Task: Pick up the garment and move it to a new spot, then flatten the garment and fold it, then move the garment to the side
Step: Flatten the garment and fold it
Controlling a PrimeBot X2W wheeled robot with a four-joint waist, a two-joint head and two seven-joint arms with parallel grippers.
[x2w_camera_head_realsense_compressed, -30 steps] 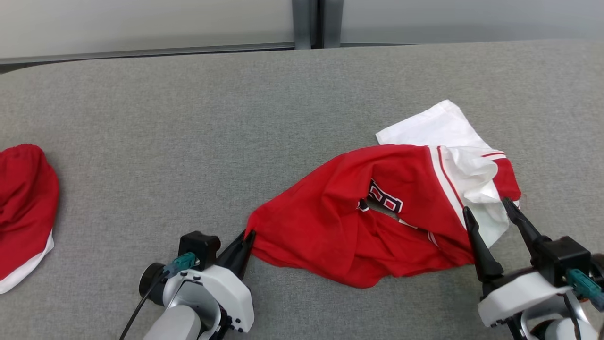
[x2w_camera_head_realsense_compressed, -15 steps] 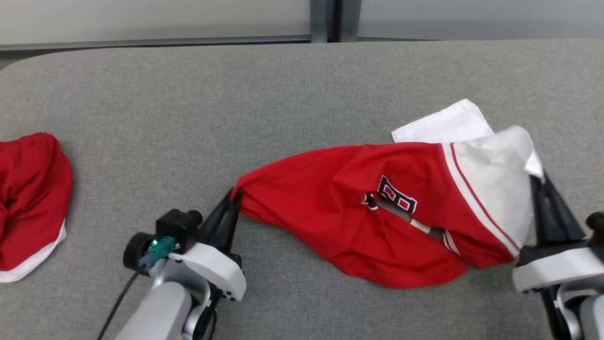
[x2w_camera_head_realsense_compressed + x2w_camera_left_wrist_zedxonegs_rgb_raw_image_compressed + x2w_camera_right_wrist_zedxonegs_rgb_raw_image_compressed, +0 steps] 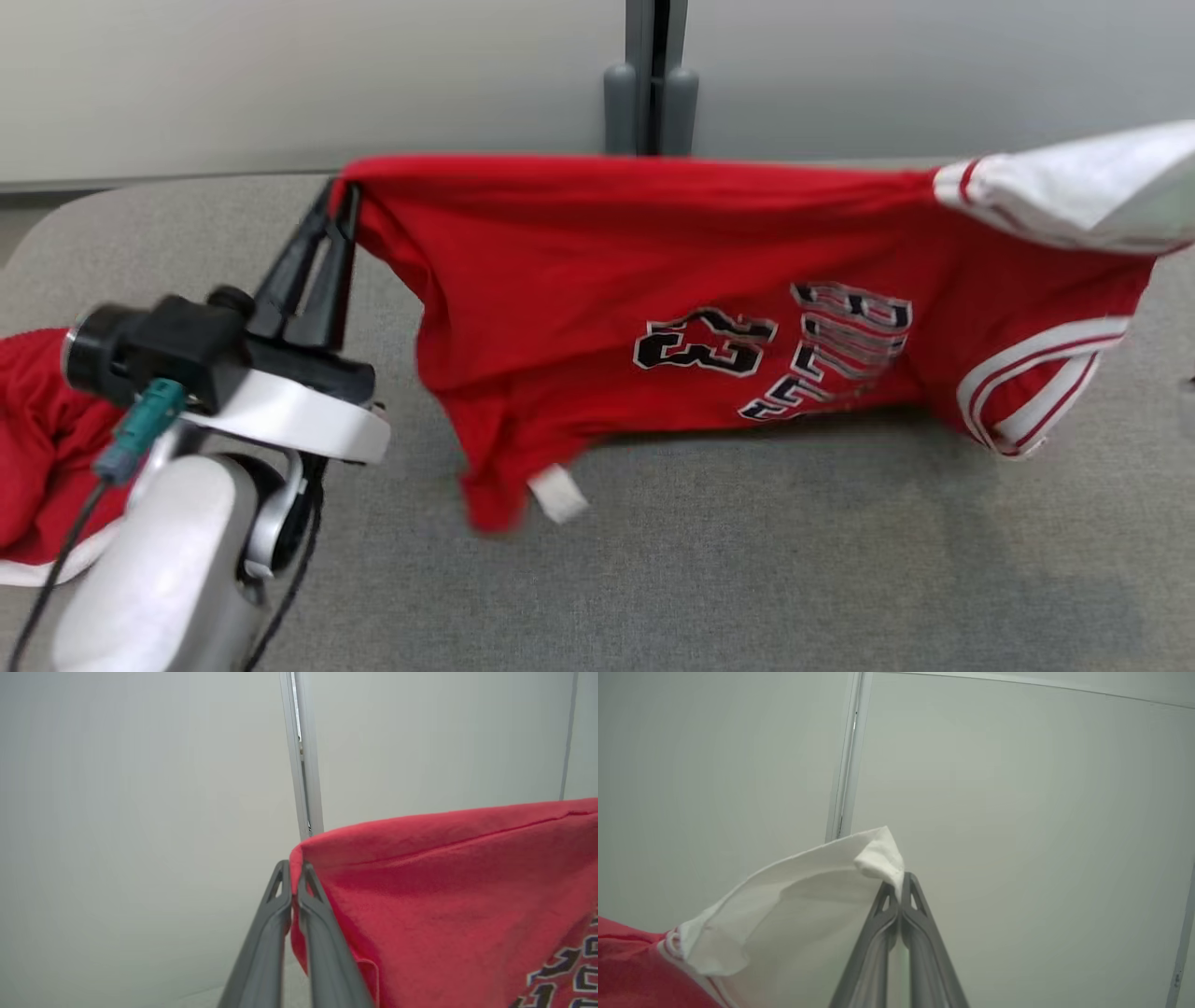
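Grey fabric table (image 3: pixel 747 579), pale wall (image 3: pixel 280 75) behind it, grey post (image 3: pixel 651 75) top centre of the head view.

The garment (image 3: pixel 597 271), a red jersey, is up off the table and stretched between both pincers. Its long axis runs left to right across the upper half of the head view, with the top edge pulled nearly level and the body hanging below it.

The black-and-white print (image 3: pixel 775 345) sits right of centre and is motion-blurred. There's a small white tag (image 3: pixel 557 492) at the low left corner. You can't tell from here whether that corner touches the table.

Left gripper (image 3: pixel 338 196) is at the upper left of the head view, fingers pointing up the frame, closed narrow on the red top-left corner. The left wrist view confirms cloth pinched between the tips, with the rest draping to the right of frame.

The white sleeve (image 3: pixel 1074 187) end runs off the right edge of the head view.

Right gripper (image 3: pixel 902 882), seen in its own wrist view, has its fingers pressed together on a bunched white corner. The sleeve trails to the lower left of that frame into red.

A second red garment (image 3: pixel 37 448) with a white edge lies on the table at the left edge of the head view, partly behind the left arm and apart from the held jersey.
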